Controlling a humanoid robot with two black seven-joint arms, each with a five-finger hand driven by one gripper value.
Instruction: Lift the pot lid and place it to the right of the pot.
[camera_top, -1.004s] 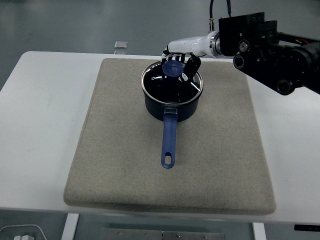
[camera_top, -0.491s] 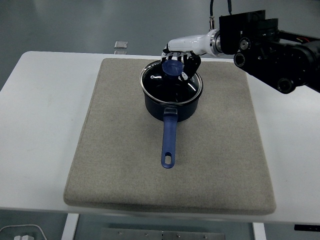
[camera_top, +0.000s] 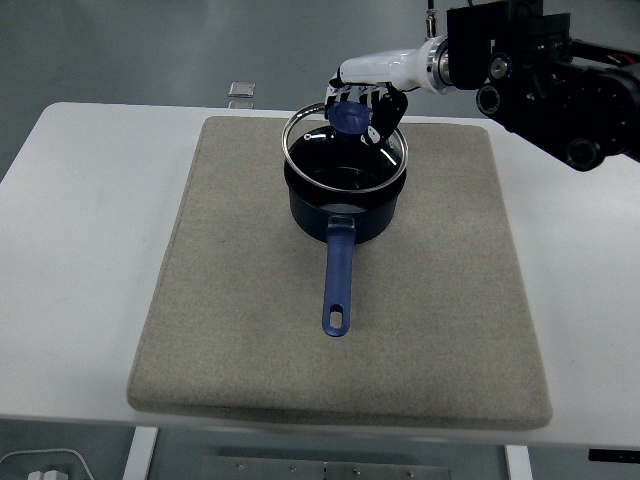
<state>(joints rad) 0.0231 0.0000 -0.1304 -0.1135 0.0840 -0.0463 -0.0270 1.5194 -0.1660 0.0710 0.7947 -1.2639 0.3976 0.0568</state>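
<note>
Near edge of the grey mat (camera_top: 250, 380) lies bare; the blue pot (camera_top: 343, 200) sits mid-mat w/ its handle (camera_top: 338, 280) pointing toward the camera. Above it, the right hand (camera_top: 362, 105) has its fingers curled round the blue knob (camera_top: 347, 118), glass lid (camera_top: 345, 145) raised clear of the rim. To do this well: keep lid level, carry it right past the rim, lower onto mat beside pot. 1 arm works; left not seen.

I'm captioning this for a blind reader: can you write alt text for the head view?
The right hand grips the blue knob of a glass lid, holding it just above a dark blue pot. The pot sits on a grey mat on a white table, its handle pointing toward the near edge.
</note>
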